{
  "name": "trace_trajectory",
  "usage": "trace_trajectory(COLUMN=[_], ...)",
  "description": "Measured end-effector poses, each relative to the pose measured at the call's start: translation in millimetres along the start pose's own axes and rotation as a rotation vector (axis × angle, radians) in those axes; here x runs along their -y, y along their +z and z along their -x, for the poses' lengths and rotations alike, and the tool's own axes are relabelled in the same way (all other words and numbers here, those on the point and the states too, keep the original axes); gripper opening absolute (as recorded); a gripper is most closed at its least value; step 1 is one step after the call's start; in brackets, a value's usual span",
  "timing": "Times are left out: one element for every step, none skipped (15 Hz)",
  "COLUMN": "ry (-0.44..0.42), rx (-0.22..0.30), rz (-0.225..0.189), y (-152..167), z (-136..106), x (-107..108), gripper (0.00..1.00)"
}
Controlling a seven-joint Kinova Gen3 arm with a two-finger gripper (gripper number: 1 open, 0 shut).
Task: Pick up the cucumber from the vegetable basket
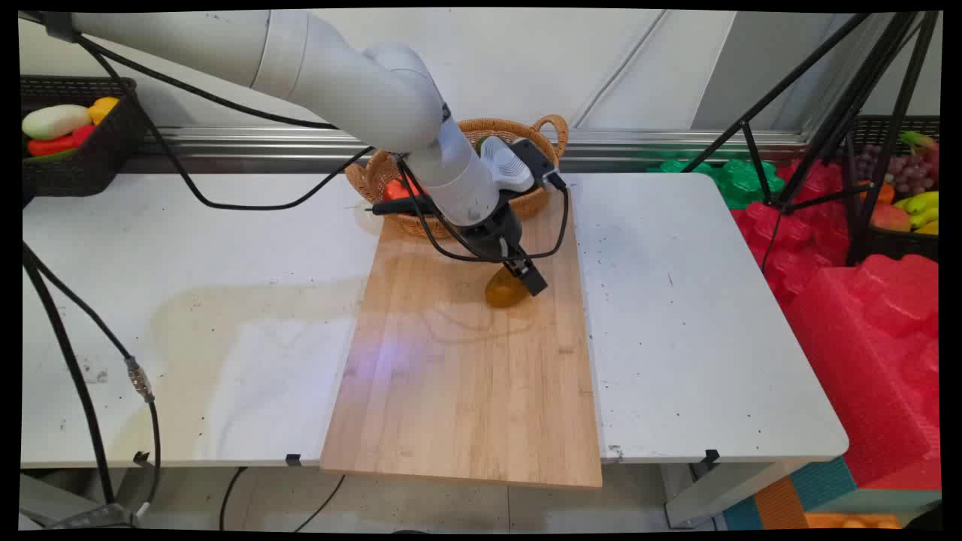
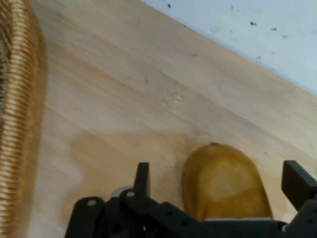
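The black end effector (image 2: 218, 191), fingers spread wide, straddles a yellow-brown oval fruit (image 2: 225, 183) on the wooden board (image 1: 466, 376) near the surface's far edge.

A white counter (image 1: 699, 315), speckled and stained, fills the middle. Behind it at 12 o'clock runs a pale wall (image 1: 526, 60) with a metal rail (image 1: 301, 143) along its foot. At 3 o'clock red foam blocks (image 1: 864, 330) are stacked, with green ones (image 1: 729, 180) behind them, and black tripod legs (image 1: 834, 113) cross above. Black crates of toy produce stand at 10 o'clock (image 1: 75, 150) and 2 o'clock (image 1: 902, 188). Grey floor (image 1: 451, 511) shows at 6 o'clock.
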Motion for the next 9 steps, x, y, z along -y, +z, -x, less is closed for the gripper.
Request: trace_trajectory(ry=[-0.007, -0.015, -0.023, -0.029, -0.034, -0.035, -0.036, -0.036, -0.035], rx=[-0.007, -0.016, -0.027, -0.042, -0.058, -0.07, -0.091, -0.105, -0.118], rz=[-0.005, -0.011, -0.016, -0.022, -0.028, -0.032, -0.038, -0.043, -0.049], y=[-2.4, -6.2, -11.1, -18.1, -26.8, -33.9, -46.3, -56.1, -66.3], z=[-1.5, -3.2, -4.8, -7.0, -8.9, -10.0, -12.1, -13.1, -13.1], x=[1.2, 2.6, 4.4, 6.4, 8.9, 10.8, 13.9, 16.7, 20.0], gripper=[1.0, 1.0, 1.0, 1.0, 1.0, 1.0, 1.0, 1.0, 1.0])
